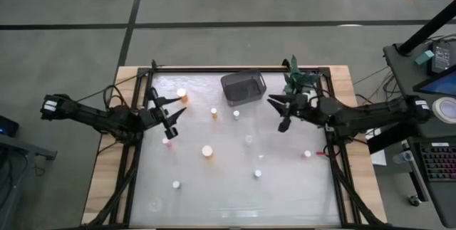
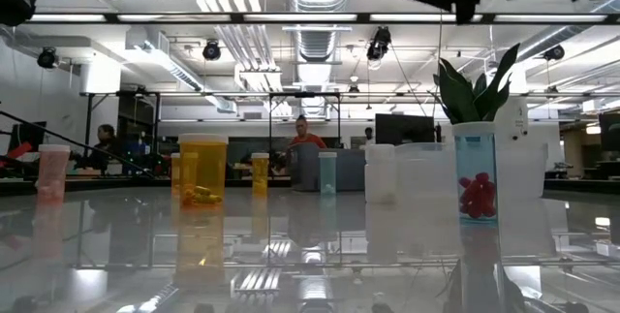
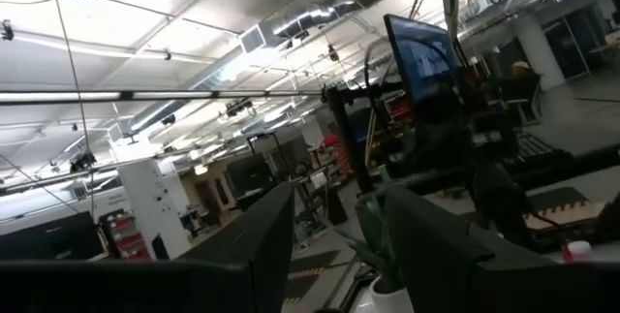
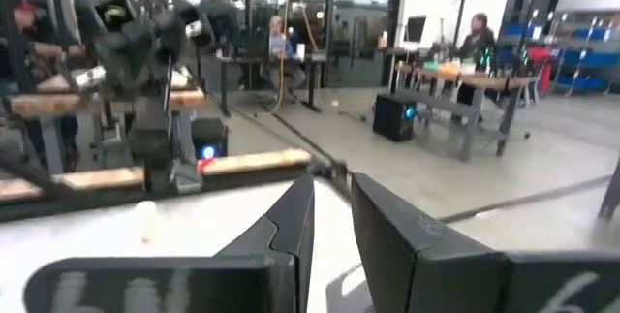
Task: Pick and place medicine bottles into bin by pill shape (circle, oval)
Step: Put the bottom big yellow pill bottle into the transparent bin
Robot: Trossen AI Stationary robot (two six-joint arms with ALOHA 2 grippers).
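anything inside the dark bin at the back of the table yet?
From the high view the bin looks empty: only its dark mesh floor shows, no bottles. The bottles, such as the orange one, stand on the table. The low view doesn't show the bin clearly.

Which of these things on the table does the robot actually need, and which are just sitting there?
Needed:
- bottles, e.g. an orange one and a white one
- bin
- left gripper, right gripper

Just sitting there:
- plant
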